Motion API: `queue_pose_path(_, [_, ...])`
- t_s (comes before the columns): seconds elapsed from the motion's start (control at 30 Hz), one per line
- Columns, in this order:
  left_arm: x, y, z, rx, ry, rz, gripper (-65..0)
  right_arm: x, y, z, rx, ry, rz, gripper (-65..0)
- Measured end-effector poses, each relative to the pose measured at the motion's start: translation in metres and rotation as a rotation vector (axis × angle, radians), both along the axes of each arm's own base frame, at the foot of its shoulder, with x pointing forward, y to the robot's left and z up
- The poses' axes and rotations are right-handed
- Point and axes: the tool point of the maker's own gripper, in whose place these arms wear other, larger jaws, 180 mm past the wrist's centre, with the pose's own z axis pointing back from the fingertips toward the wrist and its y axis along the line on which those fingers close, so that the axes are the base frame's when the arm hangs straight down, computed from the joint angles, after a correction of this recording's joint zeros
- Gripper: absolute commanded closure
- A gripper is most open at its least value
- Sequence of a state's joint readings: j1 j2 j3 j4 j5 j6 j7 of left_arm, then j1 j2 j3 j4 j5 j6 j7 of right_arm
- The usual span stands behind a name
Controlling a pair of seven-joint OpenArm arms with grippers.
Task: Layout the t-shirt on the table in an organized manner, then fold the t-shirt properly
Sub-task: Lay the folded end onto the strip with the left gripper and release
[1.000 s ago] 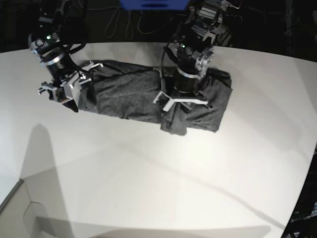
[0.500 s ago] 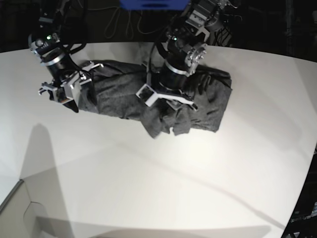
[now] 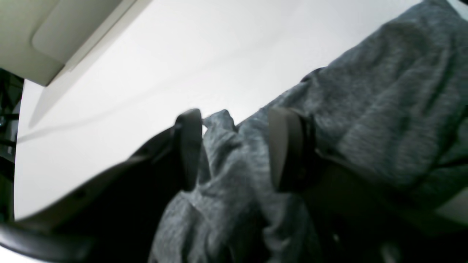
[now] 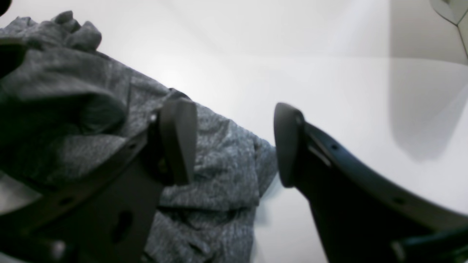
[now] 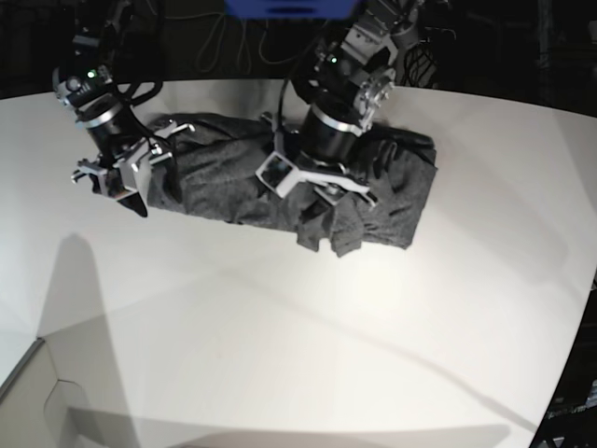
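The dark grey t-shirt (image 5: 224, 182) lies bunched in a long, wrinkled roll across the far side of the white table (image 5: 308, 327). My left gripper (image 5: 315, 191) stands over the roll's middle, part open around a bunch of the t-shirt (image 3: 384, 95). That cloth fills the gap between its fingers (image 3: 188, 146). A crumpled flap hangs below it toward the table's front. My right gripper (image 5: 154, 191) is at the roll's left end and open. Between its fingers (image 4: 179, 142) only the t-shirt's edge (image 4: 219, 171) and bare table (image 4: 292, 54) show.
The table's curved far edge runs behind both arms, with dark space, cables and a blue object (image 5: 289, 7) beyond it. A pale panel (image 5: 37, 401) sits at the front left corner. A beige surface (image 3: 55, 33) shows past the table edge in the left wrist view.
My left gripper swung left with the cloth, dragging a flap toward the front left, then turned back a little so the flap drew in. The right arm barely moved.
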State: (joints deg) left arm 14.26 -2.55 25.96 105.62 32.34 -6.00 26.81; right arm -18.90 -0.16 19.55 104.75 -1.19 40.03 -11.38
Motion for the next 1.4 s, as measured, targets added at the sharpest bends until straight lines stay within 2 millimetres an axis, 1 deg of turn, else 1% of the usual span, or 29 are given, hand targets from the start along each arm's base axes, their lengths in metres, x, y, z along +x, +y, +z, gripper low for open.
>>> queue_pose_path(0.03, [0.003, 0.003, 0.003, -0.006, -0.004, 0.009, -28.5, 0.001, 0.0, 0.001, 0.0, -0.003, -0.001, -34.0])
queue_pose_path(0.07, [0.006, 0.011, 0.004, -0.007, -0.011, 0.034, -28.5, 0.003, 0.0, 0.002, -0.001, -0.007, 0.0, -34.0])
queue_pose_path(0.17, [0.017, 0.052, 0.001, 0.016, -0.011, 0.151, -28.5, 0.007, 0.0, 0.006, 0.0, -0.023, 0.0, -34.0])
queue_pose_path(0.2, [0.021, 0.068, -0.002, 0.021, 0.003, 0.2, -28.5, 0.007, 0.0, 0.006, 0.001, -0.025, 0.0, -34.0])
queue_pose_path(0.27, [0.03, 0.1, -0.003, -0.045, 0.024, 0.319, -28.5, 0.006, 0.0, 0.005, 0.0, -0.018, 0.0, -34.0])
queue_pose_path(0.33, [0.037, 0.139, -0.002, -0.153, 0.043, 0.471, -28.5, 0.006, 0.0, 0.005, 0.0, -0.017, 0.0, -34.0])
queue_pose_path(0.37, [0.038, 0.161, -0.002, -0.188, 0.045, 0.549, -28.5, 0.006, 0.0, 0.005, 0.0, -0.018, 0.0, -34.0])
queue_pose_path(0.4, [0.038, 0.179, -0.002, -0.234, 0.045, 0.612, -28.5, 0.006, 0.0, 0.005, -0.001, -0.018, 0.001, -34.0])
queue_pose_path(0.43, [0.037, 0.189, -0.002, -0.286, 0.057, 0.654, -28.4, 0.006, 0.0, 0.005, -0.001, -0.019, 0.001, -34.0])
queue_pose_path(0.47, [0.036, 0.198, -0.002, -0.303, 0.055, 0.683, -28.4, 0.006, 0.0, 0.005, -0.002, -0.018, 0.002, -34.0])
queue_pose_path(0.5, [0.038, 0.198, -0.003, -0.328, 0.061, 0.682, -28.4, 0.007, 0.0, 0.005, -0.002, -0.019, 0.003, -34.0])
queue_pose_path(0.53, [0.039, 0.195, -0.007, -0.338, 0.067, 0.675, -28.4, 0.008, 0.001, 0.006, 0.0, -0.023, 0.004, -34.0])
queue_pose_path(0.6, [0.038, 0.181, -0.03, -0.327, 0.139, 0.645, -28.4, 0.012, 0.001, 0.009, 0.004, -0.035, 0.003, -34.0])
queue_pose_path(0.67, [0.032, 0.159, -0.05, -0.317, 0.21, 0.594, -28.4, 0.012, 0.001, 0.009, 0.003, -0.035, 0.004, -34.0])
queue_pose_path(0.7, [0.029, 0.144, -0.057, -0.313, 0.239, 0.55, -28.4, 0.012, 0.001, 0.009, 0.004, -0.034, 0.003, -34.0])
queue_pose_path(0.8, [0.02, 0.107, -0.074, -0.298, 0.301, 0.45, -28.4, 0.01, 0.0, 0.008, 0.0, -0.029, 0.001, -34.0])
queue_pose_path(0.87, [0.014, 0.08, -0.074, -0.297, 0.31, 0.371, -28.4, 0.011, 0.0, 0.009, 0.001, -0.033, 0.0, -34.0])
queue_pose_path(0.97, [-0.002, 0.035, -0.076, -0.305, 0.349, 0.254, -28.4, 0.011, 0.0, 0.008, 0.0, -0.03, 0.0, -34.0])
queue_pose_path(1.1, [-0.019, -0.03, -0.062, -0.328, 0.355, 0.064, -28.4, 0.01, 0.0, 0.008, 0.001, -0.03, -0.001, -33.9])
queue_pose_path(1.17, [-0.027, -0.047, -0.056, -0.333, 0.357, 0.005, -28.4, 0.01, 0.0, 0.008, 0.001, -0.029, -0.001, -33.8])
queue_pose_path(1.2, [-0.029, -0.052, -0.055, -0.331, 0.356, -0.012, -28.4, 0.01, 0.0, 0.007, 0.0, -0.027, -0.001, -33.8])
queue_pose_path(1.27, [-0.028, -0.054, -0.053, -0.314, 0.341, -0.039, -28.5, 0.009, -0.003, 0.006, -0.003, -0.024, -0.007, -33.8])
queue_pose_path(1.33, [-0.022, -0.054, -0.05, -0.303, 0.32, -0.038, -28.6, 0.008, -0.011, 0.007, -0.009, -0.024, -0.028, -33.8])
queue_pose_path(1.4, [-0.024, -0.051, -0.052, -0.293, 0.32, -0.047, -28.8, 0.007, -0.019, 0.007, -0.017, -0.024, -0.048, -34.0])
